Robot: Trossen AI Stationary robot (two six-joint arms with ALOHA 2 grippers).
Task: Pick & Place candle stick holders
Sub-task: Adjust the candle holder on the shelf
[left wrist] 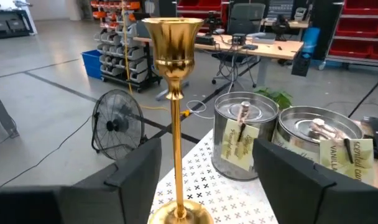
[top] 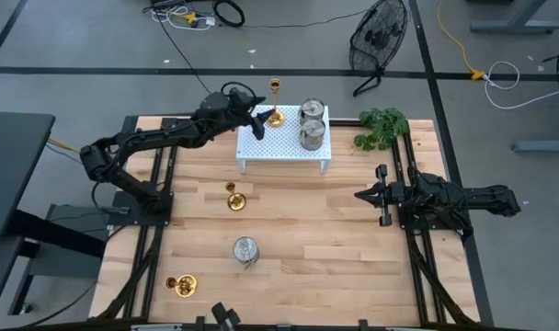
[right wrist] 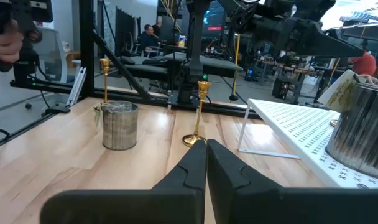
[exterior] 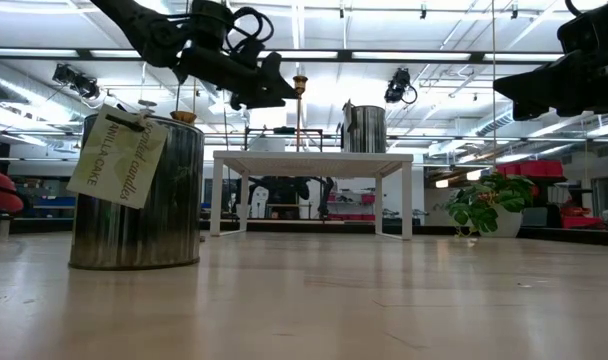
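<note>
Right gripper (right wrist: 206,163) fingers closed together above the wooden table (right wrist: 64,155). Ahead: silver can (right wrist: 120,125), gold candlestick (right wrist: 199,115), white rack (right wrist: 298,124).

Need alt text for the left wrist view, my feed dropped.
A tall gold candle stick holder stands upright on the white perforated rack, between the left gripper's open fingers, which do not touch it. Two silver tins with paper tags stand beside it on the rack.

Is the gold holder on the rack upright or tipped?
Upright. The gold holder stands on its base on the white rack, stem vertical, between the left gripper's open fingers, neither touching.
</note>
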